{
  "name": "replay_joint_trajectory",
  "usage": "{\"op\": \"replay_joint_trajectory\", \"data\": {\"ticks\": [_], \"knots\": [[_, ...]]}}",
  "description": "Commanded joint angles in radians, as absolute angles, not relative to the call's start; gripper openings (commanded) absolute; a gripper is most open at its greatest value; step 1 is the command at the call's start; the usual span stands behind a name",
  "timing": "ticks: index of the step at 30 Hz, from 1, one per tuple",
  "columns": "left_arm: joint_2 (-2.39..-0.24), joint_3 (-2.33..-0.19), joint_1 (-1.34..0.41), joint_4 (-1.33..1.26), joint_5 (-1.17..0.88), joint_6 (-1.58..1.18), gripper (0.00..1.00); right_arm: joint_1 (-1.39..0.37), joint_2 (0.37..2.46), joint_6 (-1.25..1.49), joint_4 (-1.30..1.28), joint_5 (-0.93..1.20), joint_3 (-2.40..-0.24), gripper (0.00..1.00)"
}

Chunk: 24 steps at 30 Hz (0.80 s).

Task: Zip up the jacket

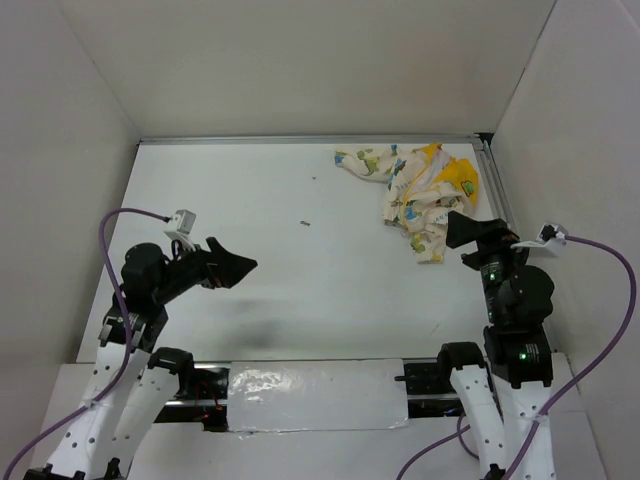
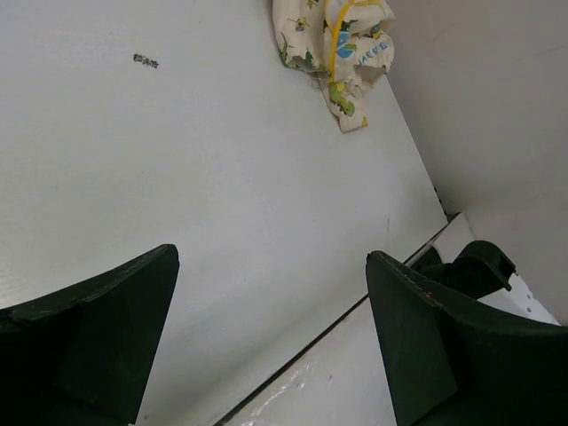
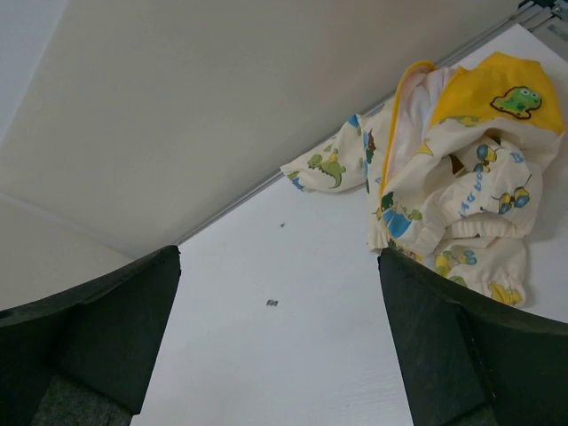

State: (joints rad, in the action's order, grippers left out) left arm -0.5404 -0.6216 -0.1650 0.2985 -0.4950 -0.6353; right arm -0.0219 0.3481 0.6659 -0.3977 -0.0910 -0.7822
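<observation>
— Jacket (image 1: pixel 420 195) placement in the overhead view: where does it lie, and why does that matter?

— It is crumpled in a heap at the upper right of the frame, on the white worktop (image 1: pixel 300 290) close to the back and right walls. Bunched like that, its front edges are folded into each other, so it will probably need spreading before any zipping.

— And the arms there?

— The left tool (image 1: pixel 235 265) hangs over bare worktop at the left centre, well apart from the garment. The right tool (image 1: pixel 465 228) sits just beside the heap's lower edge, not touching it. That arm seems the better placed one for a first reach. A small dark speck (image 1: pixel 305 223) lies between them.

— What does the left wrist view add?

— The left tool's two dark fingers (image 2: pixel 106 328) stand wide apart with nothing between them. The jacket (image 2: pixel 333 40) shows only as a small bundle at the top of the frame, so this arm has far to travel.

— And the right wrist view?

— The right tool's fingers (image 3: pixel 453 346) are spread too, and empty. The jacket (image 3: pixel 444 204) fills the upper right, with the yellow hood (image 3: pixel 497 89) and its green cartoon patch uppermost. A yellow edge strip (image 3: pixel 390 160) runs down the cream cloth. It may border the front opening, but no slider can be made out.

— So how far along is the task?

— By the look of it, not started: nothing is gripped and the front is not laid out.
</observation>
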Motion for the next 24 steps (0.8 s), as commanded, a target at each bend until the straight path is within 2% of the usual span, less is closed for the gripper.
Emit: {"op": "replay_joint_trajectory", "data": {"ticks": [1, 5, 9, 14, 20, 24], "knots": [[-0.532, -0.626, -0.164, 0.258, -0.505, -0.643, 0.99, -0.026, 0.354, 0.687, -0.388, -0.112, -0.773, 1.0], [-0.532, -0.603, -0.164, 0.229, -0.538, -0.64, 0.99, -0.025, 0.466, 0.672, -0.426, -0.104, -0.804, 1.0], [-0.534, -0.586, -0.163, 0.221, -0.546, -0.644, 0.99, -0.032, 0.676, 0.621, -0.407, -0.049, -0.81, 1.0], [-0.549, -0.566, -0.163, 0.226, -0.528, -0.66, 0.99, -0.041, 0.905, 0.582, -0.368, -0.176, -0.873, 1.0], [-0.584, -0.549, -0.163, 0.232, -0.523, -0.654, 0.99, -0.048, 1.365, 0.499, -0.449, -0.334, -1.115, 1.0], [-0.591, -0.549, -0.163, 0.238, -0.525, -0.641, 0.99, -0.035, 1.692, 0.436, -0.498, -0.429, -1.36, 1.0]]}}
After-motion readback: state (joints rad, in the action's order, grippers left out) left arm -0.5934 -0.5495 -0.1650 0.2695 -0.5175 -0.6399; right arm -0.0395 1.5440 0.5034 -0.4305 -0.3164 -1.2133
